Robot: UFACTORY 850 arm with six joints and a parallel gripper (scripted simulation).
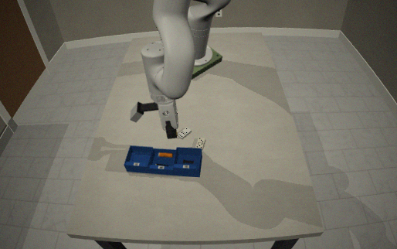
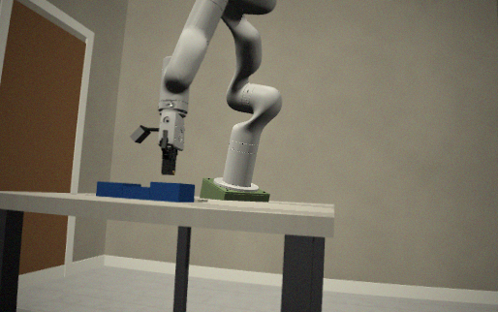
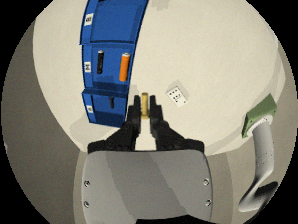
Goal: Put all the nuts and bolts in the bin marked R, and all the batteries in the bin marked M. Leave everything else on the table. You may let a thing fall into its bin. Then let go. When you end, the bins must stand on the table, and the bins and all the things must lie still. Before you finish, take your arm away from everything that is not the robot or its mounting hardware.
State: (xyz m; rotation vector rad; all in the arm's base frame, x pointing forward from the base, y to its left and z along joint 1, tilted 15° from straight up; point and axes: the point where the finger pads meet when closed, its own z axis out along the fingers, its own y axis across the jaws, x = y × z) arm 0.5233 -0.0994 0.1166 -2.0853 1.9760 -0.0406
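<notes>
My gripper [image 1: 171,135] [image 2: 169,171] [image 3: 145,103] is shut on a brass-coloured bolt [image 3: 144,103], held above the table behind the blue bins [image 1: 147,171] [image 2: 171,192] [image 3: 111,75]. In the top view, the middle bin, whose label looks like M, holds an orange battery [image 1: 165,155] [image 3: 124,67]. A black battery [image 3: 100,62] lies beside it. The right bin holds a dark, thin thing [image 1: 188,162] [image 3: 111,102] that looks like a bolt. The left bin looks mostly empty; a dark bit shows at the wrist view's top edge. The outer labels are too blurred to read.
A white domino [image 1: 184,132] [image 3: 176,95] lies on the table [image 1: 166,209] [image 2: 252,213] near the gripper. Another domino [image 1: 200,142] lies close behind the right bin. The arm's green base plate [image 1: 216,59] [image 2: 242,196] [image 3: 260,112] is at the back.
</notes>
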